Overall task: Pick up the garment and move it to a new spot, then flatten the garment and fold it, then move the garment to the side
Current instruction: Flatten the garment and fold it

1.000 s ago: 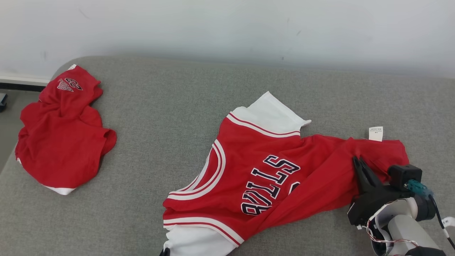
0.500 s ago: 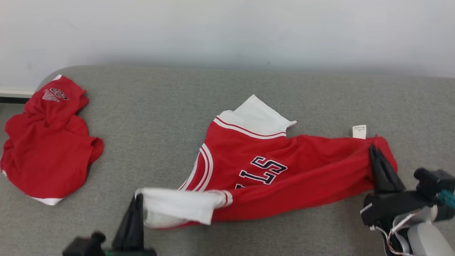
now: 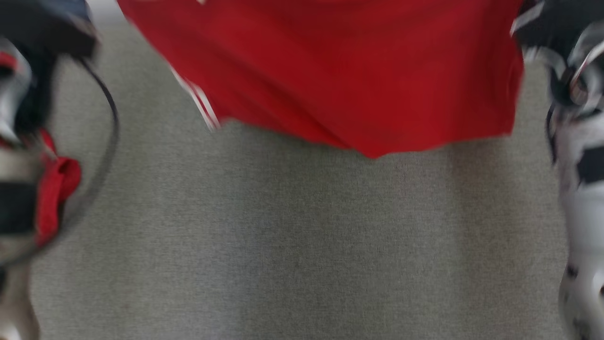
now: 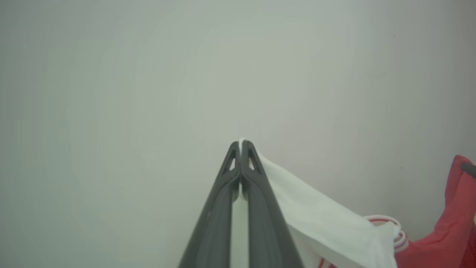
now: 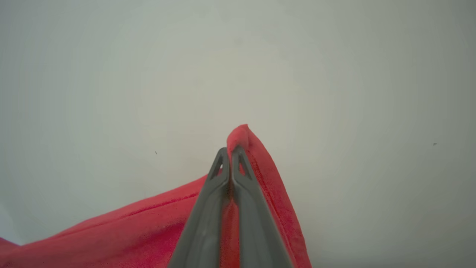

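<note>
The garment (image 3: 330, 71), a red jersey with white trim, hangs off the grey surface across the top of the blurred head view, stretched between my two arms. In the left wrist view my left gripper (image 4: 241, 149) is shut on a white edge of the garment (image 4: 327, 223), which trails down to the right. In the right wrist view my right gripper (image 5: 230, 156) is shut on a red hem of the garment (image 5: 130, 230), which falls away to the lower left. Both sets of fingers point at a pale wall.
The grey upholstered surface (image 3: 292, 245) lies under the hanging cloth. My left arm (image 3: 19, 118) and right arm (image 3: 580, 189) stand at the head view's edges. A blurred red bit of cloth (image 3: 56, 189) shows beside the left arm.
Both grippers have lifted the garment off the grey surface; it now hangs spread between them. The head camera has also shifted, and the picture is blurred.
</note>
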Robot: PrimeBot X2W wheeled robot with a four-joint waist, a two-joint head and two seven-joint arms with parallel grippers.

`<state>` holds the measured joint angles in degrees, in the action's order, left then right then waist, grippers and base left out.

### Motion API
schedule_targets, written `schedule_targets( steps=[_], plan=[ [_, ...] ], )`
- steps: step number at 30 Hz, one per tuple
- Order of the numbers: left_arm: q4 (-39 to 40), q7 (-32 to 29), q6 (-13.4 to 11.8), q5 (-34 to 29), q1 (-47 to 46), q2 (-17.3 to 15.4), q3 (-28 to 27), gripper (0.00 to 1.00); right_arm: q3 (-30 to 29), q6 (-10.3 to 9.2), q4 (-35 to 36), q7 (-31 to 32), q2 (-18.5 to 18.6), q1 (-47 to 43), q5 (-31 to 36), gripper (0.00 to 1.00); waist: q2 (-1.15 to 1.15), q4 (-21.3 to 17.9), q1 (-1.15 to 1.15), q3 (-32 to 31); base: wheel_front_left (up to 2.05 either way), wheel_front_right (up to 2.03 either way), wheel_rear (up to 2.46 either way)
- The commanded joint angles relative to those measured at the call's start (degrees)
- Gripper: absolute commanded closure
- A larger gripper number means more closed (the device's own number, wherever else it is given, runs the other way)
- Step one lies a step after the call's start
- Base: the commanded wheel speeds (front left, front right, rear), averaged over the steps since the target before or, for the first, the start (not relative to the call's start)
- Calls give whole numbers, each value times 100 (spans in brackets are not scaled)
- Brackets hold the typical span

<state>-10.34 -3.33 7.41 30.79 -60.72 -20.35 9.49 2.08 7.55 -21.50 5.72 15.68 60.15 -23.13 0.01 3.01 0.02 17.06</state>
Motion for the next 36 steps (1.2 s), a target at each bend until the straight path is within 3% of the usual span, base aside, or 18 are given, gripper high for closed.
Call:
schedule_targets(
  steps=[1,6,10,18,26,36],
  plan=[
    [-57,4,4,20,-245,-13,-12,100,-41,-14,-67,22,12,194,-14,100,-1,-303,-2,851,0,0,0],
    [-1053,58,-1,95,-2394,-185,11,100,-309,-14,-914,133,-172,2221,-1,100,-1,-386,-2,1495,0,0,0],
    [-1796,247,0,-35,-3682,-209,353,100,-637,-14,-1634,94,-293,3453,110,100,-1,-396,-2,1832,0,0,0],
    [-2871,775,-1,10,-5147,-100,766,100,-805,-14,-2682,-134,-421,4927,674,100,-1,-360,-2,2255,0,0,0],
    [-3408,1146,-1,245,-5511,-29,1230,100,-785,-14,-3277,-406,-431,5287,904,100,-1,-286,-2,2404,0,0,0],
    [-3325,1517,0,648,-4838,-167,1557,100,-684,-14,-3471,-793,-436,4559,605,100,-1,-379,-2,1978,0,0,0]
  ],
)
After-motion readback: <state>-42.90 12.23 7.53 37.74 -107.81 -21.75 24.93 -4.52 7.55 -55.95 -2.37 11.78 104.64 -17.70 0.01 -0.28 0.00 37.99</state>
